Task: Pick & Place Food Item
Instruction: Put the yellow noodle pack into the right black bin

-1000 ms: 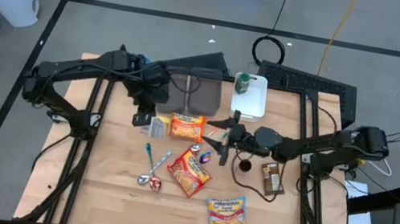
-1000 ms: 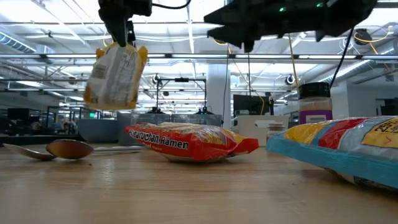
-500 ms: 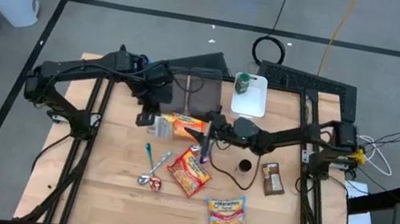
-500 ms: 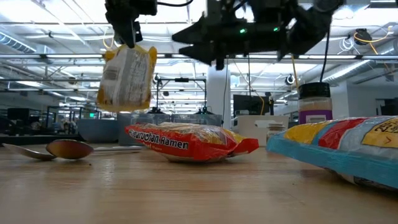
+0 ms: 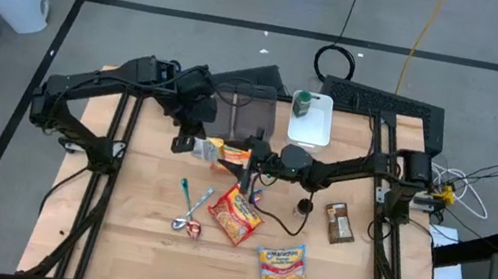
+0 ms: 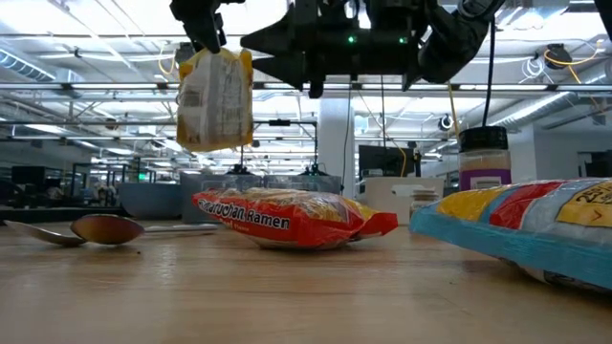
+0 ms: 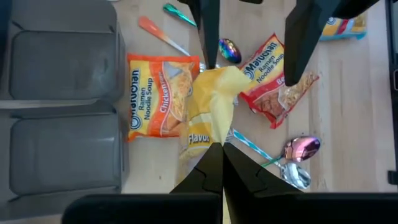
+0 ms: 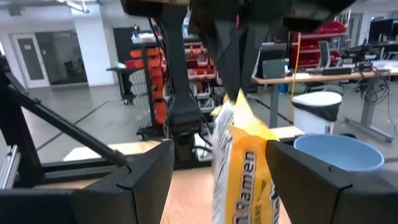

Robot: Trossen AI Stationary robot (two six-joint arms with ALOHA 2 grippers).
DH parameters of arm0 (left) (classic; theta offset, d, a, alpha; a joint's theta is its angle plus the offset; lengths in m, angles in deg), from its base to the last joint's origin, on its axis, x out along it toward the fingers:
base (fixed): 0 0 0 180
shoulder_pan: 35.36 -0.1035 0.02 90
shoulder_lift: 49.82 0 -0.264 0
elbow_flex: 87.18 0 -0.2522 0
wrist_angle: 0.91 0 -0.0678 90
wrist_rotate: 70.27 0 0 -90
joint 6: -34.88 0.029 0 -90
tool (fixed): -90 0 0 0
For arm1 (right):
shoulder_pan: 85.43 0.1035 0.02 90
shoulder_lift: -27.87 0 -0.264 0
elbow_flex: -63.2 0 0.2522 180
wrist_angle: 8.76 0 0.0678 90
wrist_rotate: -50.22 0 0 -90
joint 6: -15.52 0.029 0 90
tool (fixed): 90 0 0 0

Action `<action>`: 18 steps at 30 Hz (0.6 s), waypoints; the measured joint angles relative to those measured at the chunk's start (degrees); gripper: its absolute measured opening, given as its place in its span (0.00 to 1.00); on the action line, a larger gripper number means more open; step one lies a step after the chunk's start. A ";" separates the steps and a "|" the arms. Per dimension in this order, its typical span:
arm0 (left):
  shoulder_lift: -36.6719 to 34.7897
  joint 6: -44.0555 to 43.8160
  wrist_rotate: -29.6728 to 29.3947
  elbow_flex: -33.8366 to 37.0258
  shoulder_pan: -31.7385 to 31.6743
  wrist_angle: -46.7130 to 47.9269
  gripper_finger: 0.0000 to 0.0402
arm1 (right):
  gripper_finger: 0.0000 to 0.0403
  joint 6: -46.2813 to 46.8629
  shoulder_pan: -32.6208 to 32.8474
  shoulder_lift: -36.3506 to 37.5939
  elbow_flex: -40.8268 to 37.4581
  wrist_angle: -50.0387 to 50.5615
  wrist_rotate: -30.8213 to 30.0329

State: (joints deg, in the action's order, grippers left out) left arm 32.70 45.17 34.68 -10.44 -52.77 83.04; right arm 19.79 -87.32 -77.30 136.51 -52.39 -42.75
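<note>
A yellow ramen packet (image 6: 215, 100) hangs in the air over the middle of the table, held from above by my left gripper (image 7: 217, 146), which is shut on it. My right gripper (image 6: 251, 53) comes in level from the table's right and is open. Its two fingers (image 8: 149, 174) stand on either side of the hanging packet (image 8: 239, 162); I cannot tell whether they touch it. Below the packet, an orange ramen packet (image 7: 158, 93) lies flat on the table. My left gripper pinches the yellow packet's top edge (image 7: 214, 138) between its two fingers, coming steeply from above. The packet hangs below the fingers (image 6: 206, 29), upright and clear of the table and of the packets under it.
A grey two-compartment container (image 5: 239, 108) and a white tray (image 5: 310, 124) with a jar stand at the back. A red ramen packet (image 5: 237, 214), spoons (image 5: 187, 218), a blue-edged ramen packet (image 5: 281, 267) and a brown bar (image 5: 337, 222) lie on the near half.
My right gripper has travelled toward the table's left, staying open, until its fingers flank the hanging packet. My left gripper has risen a little with the packet, which still hangs clear of the table.
</note>
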 joint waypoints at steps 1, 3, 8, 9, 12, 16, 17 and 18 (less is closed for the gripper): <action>0.00 -0.08 0.12 0.00 0.03 -0.05 0.00 | 0.62 0.00 -0.04 0.02 0.00 -0.21 -0.06; 0.00 -0.35 0.13 0.00 0.21 -0.26 0.00 | 0.62 0.00 -0.27 0.04 0.00 -0.19 -0.66; 0.00 -0.56 0.42 0.00 1.32 -1.79 0.00 | 0.62 0.00 -0.82 0.04 0.00 -0.26 -1.85; 0.11 -0.57 0.40 0.00 1.54 -2.13 0.00 | 0.62 -0.02 -1.10 0.04 0.00 -0.32 -2.26; 0.50 -0.99 0.48 -0.02 2.21 -2.98 0.00 | 0.62 0.20 -1.55 0.04 0.00 0.01 -4.42; 1.57 -0.78 0.43 -0.07 2.79 -3.05 0.00 | 0.62 0.90 -1.99 0.04 -0.02 0.22 -4.48; 1.80 -0.67 0.33 -0.07 2.80 -3.05 0.00 | 0.62 0.88 -1.98 0.04 -0.02 0.37 -4.43; 2.12 -0.36 0.29 -0.07 2.80 -3.13 0.00 | 0.62 0.87 -1.94 0.04 -0.02 0.63 -4.36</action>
State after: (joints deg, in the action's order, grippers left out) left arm 34.83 44.82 34.96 -10.50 -49.97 79.90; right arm 20.66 -89.26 -77.25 136.49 -51.77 -47.11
